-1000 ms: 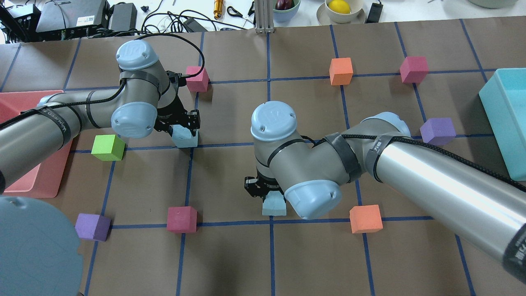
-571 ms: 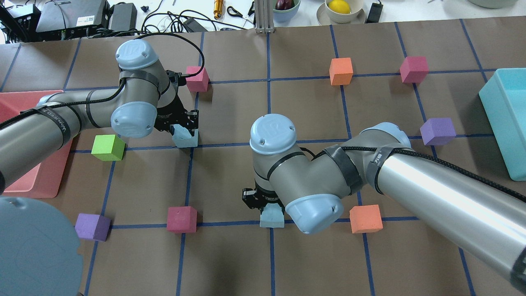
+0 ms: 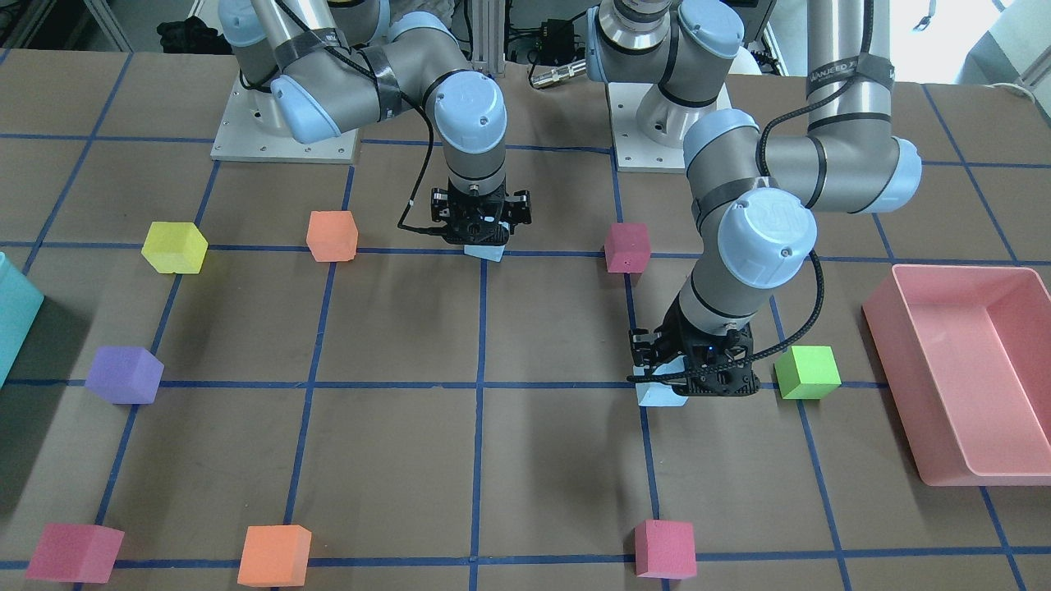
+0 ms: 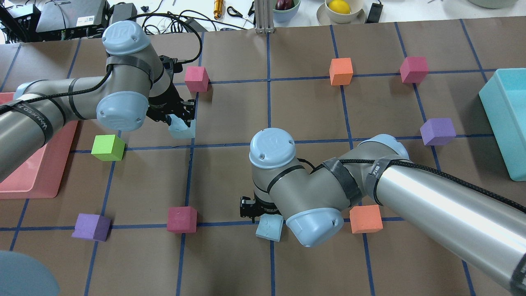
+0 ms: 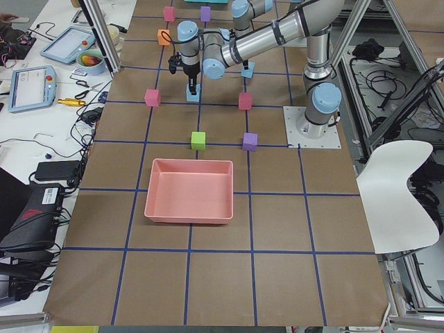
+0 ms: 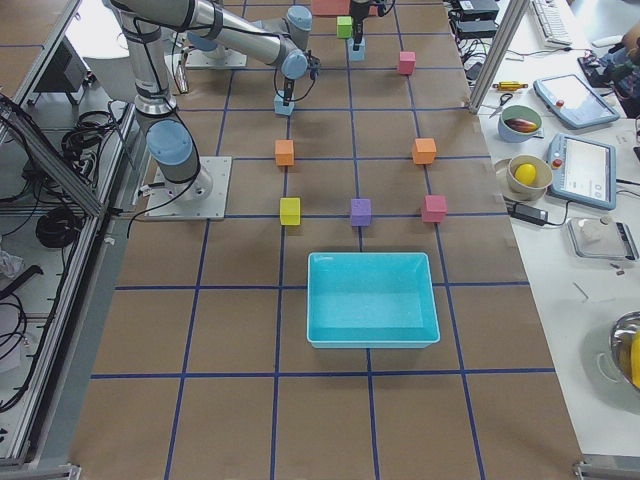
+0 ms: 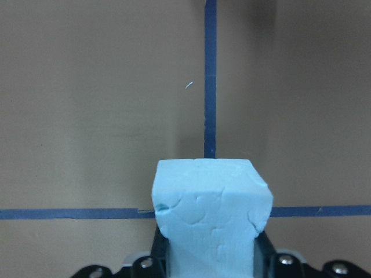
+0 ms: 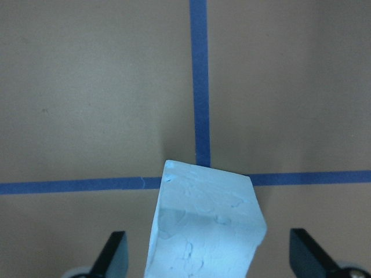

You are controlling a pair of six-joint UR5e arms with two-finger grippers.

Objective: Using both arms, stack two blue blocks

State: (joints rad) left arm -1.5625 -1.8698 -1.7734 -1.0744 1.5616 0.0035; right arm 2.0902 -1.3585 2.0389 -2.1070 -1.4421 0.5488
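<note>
The two blue blocks [image 4: 181, 130] [image 4: 269, 227] were well apart. The first block was in the upper left of the overhead view. The left gripper [image 4: 179, 118] squeezed it tight on two flat sides. It was off the table. The second block was at the bottom middle of that view, by a crossing of blue tape lines [image 4: 230, 224], turned a bit crooked. The right gripper [image 8: 211, 258] stood over it with its fingers spread wide, not touching it.

The blocks looked like foam, so they were likely light and soft. Their rough, chipped faces should not slip, but a hard squeeze might dent them. The best hold looked like the middle of two flat sides that face each other.
</note>
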